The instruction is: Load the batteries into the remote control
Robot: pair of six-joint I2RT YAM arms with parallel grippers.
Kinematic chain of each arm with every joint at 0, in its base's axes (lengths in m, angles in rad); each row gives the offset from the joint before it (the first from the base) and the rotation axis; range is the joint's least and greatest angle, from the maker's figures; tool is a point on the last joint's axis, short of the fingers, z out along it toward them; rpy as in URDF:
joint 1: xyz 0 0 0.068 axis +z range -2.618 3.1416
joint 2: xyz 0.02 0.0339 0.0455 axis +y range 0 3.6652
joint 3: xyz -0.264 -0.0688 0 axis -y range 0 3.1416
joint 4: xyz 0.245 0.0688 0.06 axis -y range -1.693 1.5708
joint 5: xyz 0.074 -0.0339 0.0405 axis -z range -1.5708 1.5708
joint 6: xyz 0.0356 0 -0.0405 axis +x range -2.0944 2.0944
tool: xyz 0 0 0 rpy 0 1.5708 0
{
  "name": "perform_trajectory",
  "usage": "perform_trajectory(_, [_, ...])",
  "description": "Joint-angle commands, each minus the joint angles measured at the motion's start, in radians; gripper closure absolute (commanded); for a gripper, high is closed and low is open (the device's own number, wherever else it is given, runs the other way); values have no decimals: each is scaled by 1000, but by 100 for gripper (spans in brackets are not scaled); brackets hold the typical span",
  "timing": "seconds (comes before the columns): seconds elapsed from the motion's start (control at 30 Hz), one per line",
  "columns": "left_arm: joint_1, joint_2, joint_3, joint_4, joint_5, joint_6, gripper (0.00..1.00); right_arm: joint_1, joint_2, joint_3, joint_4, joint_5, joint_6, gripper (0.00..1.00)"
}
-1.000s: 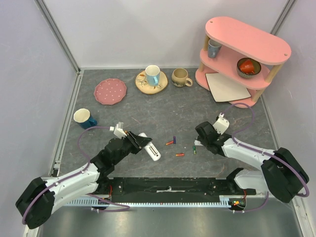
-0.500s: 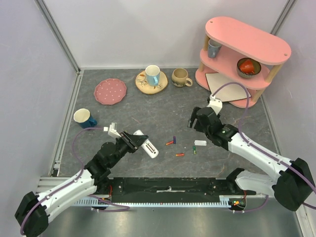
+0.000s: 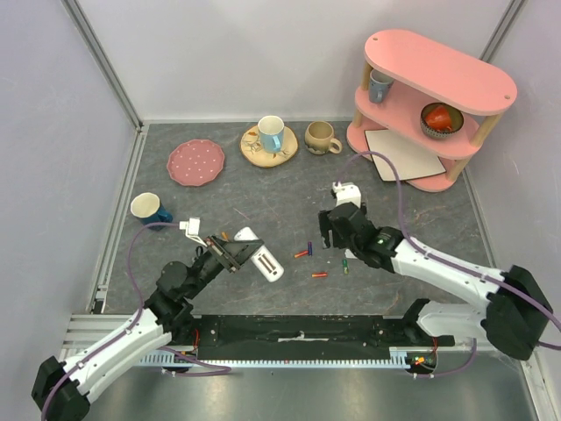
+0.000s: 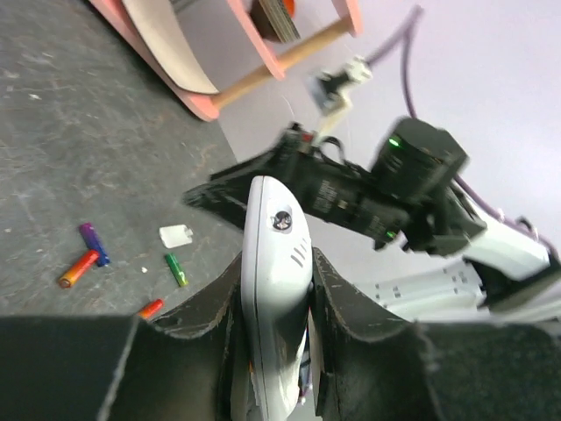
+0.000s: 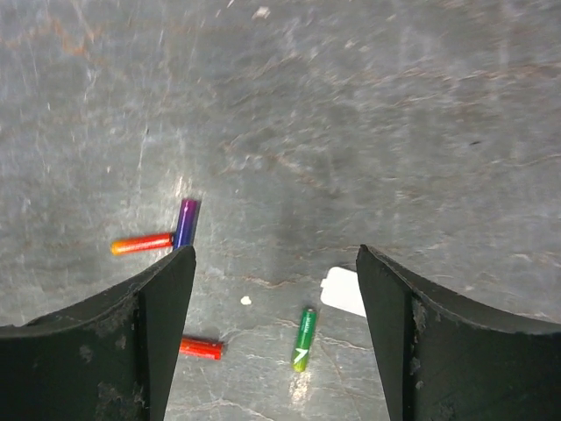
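My left gripper (image 3: 237,253) is shut on the white remote control (image 3: 264,259) and holds it tilted above the table, left of the batteries. In the left wrist view the remote (image 4: 276,289) stands edge-on between both fingers. Several batteries lie on the grey table: an orange one (image 3: 301,253) touching a purple one (image 3: 309,248), a red one (image 3: 320,274) and a green one (image 3: 345,266). My right gripper (image 3: 331,237) is open above them. In the right wrist view (image 5: 273,263) the green battery (image 5: 303,338) lies between the jaws, and the red one (image 5: 201,349) lies by the left finger.
A small white plastic piece (image 5: 344,292) lies beside the green battery. At the back stand a blue mug (image 3: 151,210), a pink plate (image 3: 195,162), a wooden plate with a mug (image 3: 269,145), a beige mug (image 3: 321,138) and a pink shelf (image 3: 434,96) with a beige board (image 3: 401,154).
My right arm has swung left and forward, from right of the batteries to above them, leaving the small white piece on the table. My left arm has risen a little with the remote.
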Motion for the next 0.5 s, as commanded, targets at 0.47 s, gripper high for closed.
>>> perform_trajectory(0.47, [43, 33, -109, 197, 378, 31, 98, 46, 301, 68, 187, -225, -14, 41])
